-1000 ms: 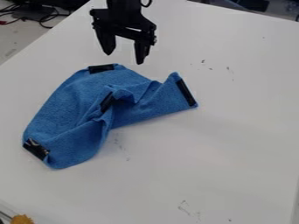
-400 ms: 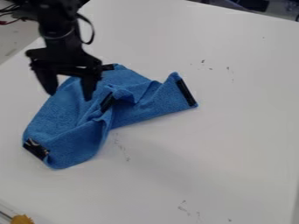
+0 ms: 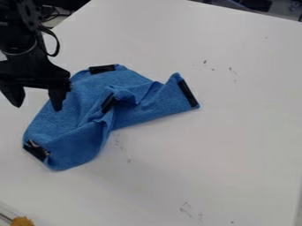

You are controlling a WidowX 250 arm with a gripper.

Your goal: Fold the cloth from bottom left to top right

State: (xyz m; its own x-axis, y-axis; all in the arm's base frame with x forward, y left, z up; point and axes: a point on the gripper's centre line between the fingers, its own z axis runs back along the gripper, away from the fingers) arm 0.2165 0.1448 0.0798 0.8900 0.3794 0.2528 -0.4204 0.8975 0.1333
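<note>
The black gripper (image 3: 38, 107) hangs at the left of the view, its two fingers spread with nothing between them. It stands above the table by the upper left edge of the blue cloth (image 3: 68, 112), and its right finger overlaps that edge in view. Crumpled and bunched, the cloth lies with a raised fold near its middle. Black strips mark its top, its middle, its right corner and its bottom left corner, where the strip (image 3: 36, 150) looks shiny.
The white table (image 3: 224, 145) extends to the right and below the cloth, with small dark scuffs. An orange-yellow object (image 3: 22, 221) is at the bottom left corner. Dark cables lie beyond the table's edge at the upper left.
From above the cloth's top, the gripper has moved left and down to the cloth's upper left side, still open. The cloth has not moved.
</note>
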